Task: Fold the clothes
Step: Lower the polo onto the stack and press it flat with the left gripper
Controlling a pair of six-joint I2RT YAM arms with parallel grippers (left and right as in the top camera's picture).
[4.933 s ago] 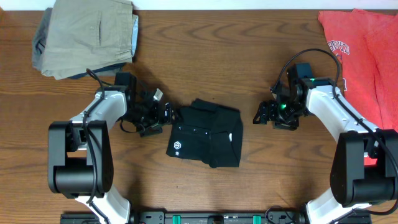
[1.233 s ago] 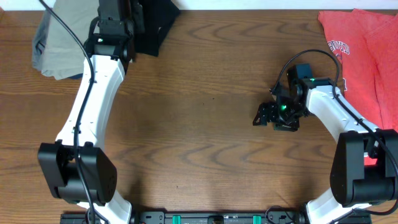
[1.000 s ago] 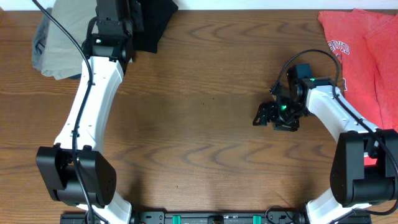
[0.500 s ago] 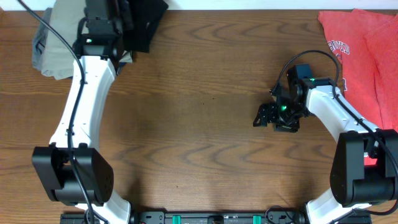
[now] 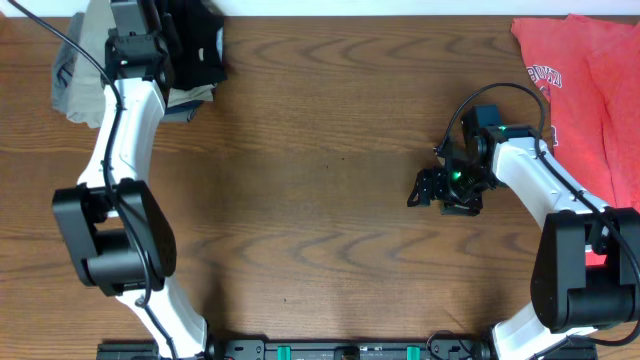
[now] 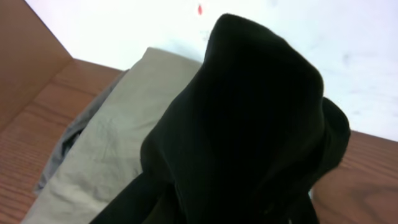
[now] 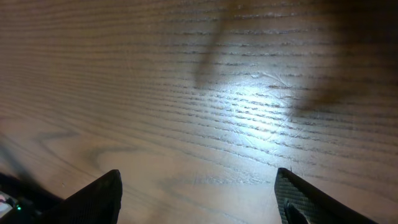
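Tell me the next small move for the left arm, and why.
Probably lower the left gripper slightly and open its fingers: it holds the black shirt right above the khaki trousers at the far left corner, so the shirt looks ready to be set down on that stack.

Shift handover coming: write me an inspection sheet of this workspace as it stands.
Surface: wooden table, no spills seen.
Job's things: black shirt bunched, held by the left tool over the khaki trousers; contact unclear.
Clutter: khaki trousers far left; red T-shirt far right.
Tools: left tool shut on black shirt; right tool open, empty.
Cables: black cable loops over the right arm.
Surroundings: white wall beyond the table.
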